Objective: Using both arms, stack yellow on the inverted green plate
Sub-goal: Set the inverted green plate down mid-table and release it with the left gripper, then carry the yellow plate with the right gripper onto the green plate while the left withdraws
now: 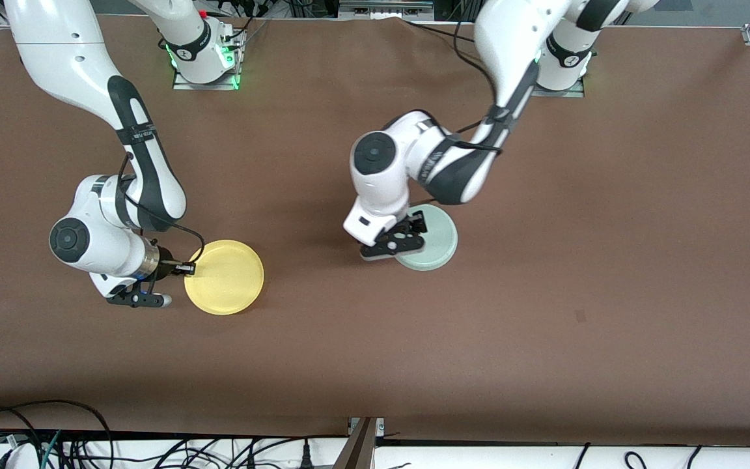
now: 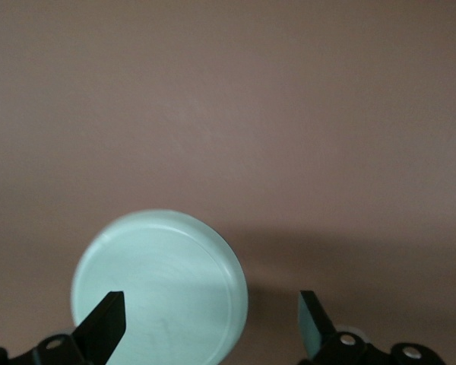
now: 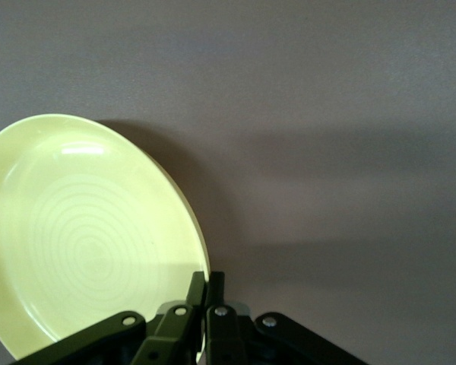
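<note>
Yellow plate (image 1: pixel 224 277), round, shallow and glossy with faint concentric rings inside, is held in the air toward the right arm's end of the table (image 1: pixel 544 312). The right gripper (image 1: pixel 187 267) is pinched tight on its low rim. Green plate (image 1: pixel 428 237), a matte mint disc lying upside down with its flat underside up, sits near the table's middle. The left gripper (image 1: pixel 407 229) hovers over its edge, fingers (image 2: pixel 106 323) spread wide, holding nothing. That gripper and wrist hide part of the green plate in the front view.
</note>
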Motion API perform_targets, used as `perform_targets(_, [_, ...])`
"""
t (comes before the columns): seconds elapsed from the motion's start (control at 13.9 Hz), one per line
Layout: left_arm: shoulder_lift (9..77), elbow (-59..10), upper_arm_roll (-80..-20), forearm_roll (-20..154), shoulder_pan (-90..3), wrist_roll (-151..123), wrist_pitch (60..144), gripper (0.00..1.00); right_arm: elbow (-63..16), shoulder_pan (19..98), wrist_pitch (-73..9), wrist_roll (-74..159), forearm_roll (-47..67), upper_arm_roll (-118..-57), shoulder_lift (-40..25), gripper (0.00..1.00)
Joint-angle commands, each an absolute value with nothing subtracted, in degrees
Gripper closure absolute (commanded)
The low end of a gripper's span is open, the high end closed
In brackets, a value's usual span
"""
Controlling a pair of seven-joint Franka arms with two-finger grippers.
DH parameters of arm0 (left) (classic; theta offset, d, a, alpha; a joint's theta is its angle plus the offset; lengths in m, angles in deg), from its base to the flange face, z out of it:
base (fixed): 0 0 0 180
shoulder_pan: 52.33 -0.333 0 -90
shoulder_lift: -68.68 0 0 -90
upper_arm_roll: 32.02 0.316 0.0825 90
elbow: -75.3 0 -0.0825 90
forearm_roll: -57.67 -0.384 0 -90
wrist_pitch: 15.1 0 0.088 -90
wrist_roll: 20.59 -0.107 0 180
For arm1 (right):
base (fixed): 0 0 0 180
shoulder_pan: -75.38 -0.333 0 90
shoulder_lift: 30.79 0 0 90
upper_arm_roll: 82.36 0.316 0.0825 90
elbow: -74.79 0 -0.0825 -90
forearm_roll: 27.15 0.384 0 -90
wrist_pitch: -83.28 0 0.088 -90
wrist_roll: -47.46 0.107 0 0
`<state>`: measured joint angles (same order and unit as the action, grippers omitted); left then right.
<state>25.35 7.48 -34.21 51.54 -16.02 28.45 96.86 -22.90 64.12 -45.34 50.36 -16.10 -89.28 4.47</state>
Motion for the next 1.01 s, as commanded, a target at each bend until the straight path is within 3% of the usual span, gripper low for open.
perform_targets(0.0, [33.3, 4.7, -34.7, 54.4, -22.0, 16.9, 90.1, 0.00, -23.3, 64.0, -41.4, 54.2, -13.4, -87.5, 0.5, 1.00])
perform_targets(0.57, [44.2, 4.5, -34.5, 53.6, -39.2, -16.0, 75.8, 0.00, -21.9, 63.1, -41.4, 78.2, -11.0, -72.5, -1.1, 1.00])
perform_targets(0.93, [50.9, 3.8, -34.6, 53.6, -45.4, -21.3, 68.8, 0.00, -22.0, 53.1, -50.2, 91.7, -10.4, -71.3, 1.0, 1.00])
